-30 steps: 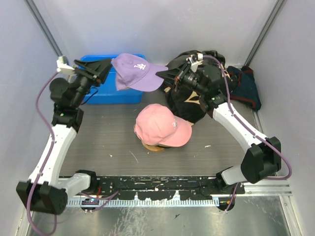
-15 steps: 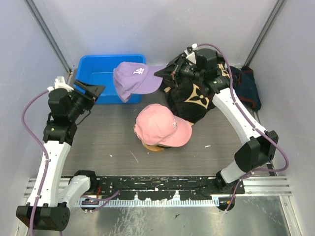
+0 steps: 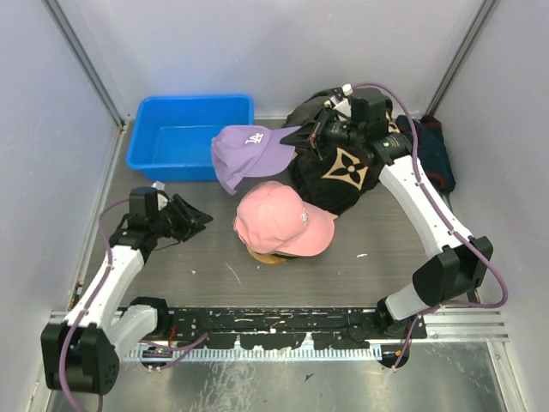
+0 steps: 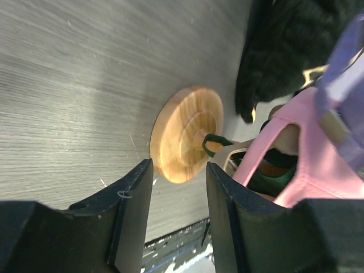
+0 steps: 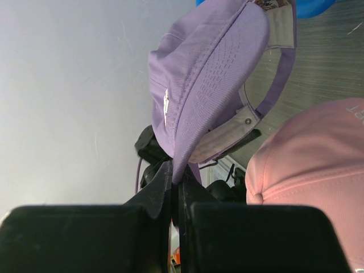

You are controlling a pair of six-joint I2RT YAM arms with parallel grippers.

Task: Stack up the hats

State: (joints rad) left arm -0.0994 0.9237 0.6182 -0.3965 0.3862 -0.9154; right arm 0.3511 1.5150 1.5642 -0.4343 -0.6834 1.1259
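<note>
The lavender hat [image 3: 251, 150] hangs in the air just behind the pink hat [image 3: 276, 219]. My right gripper [image 3: 309, 137] is shut on its brim. In the right wrist view the brim of the lavender hat [image 5: 210, 85] is pinched at my right gripper [image 5: 177, 177], with the pink hat [image 5: 318, 165] below it. The pink hat tops a pile on the wooden stand [image 4: 187, 133]; a green hat [image 4: 272, 181] and a tan edge [image 4: 239, 154] show under it. My left gripper [image 3: 194, 220] is low over the table, left of the stand, open and empty.
A blue bin [image 3: 184, 133] stands at the back left. A black cloth with tan marks [image 3: 339, 167] lies behind the stand, under my right arm. A dark bundle [image 3: 431, 150] sits at the back right.
My left gripper has moved away from the lavender hat and down toward the table, left of the stand. My right gripper has carried the hat closer to the pink hat.
</note>
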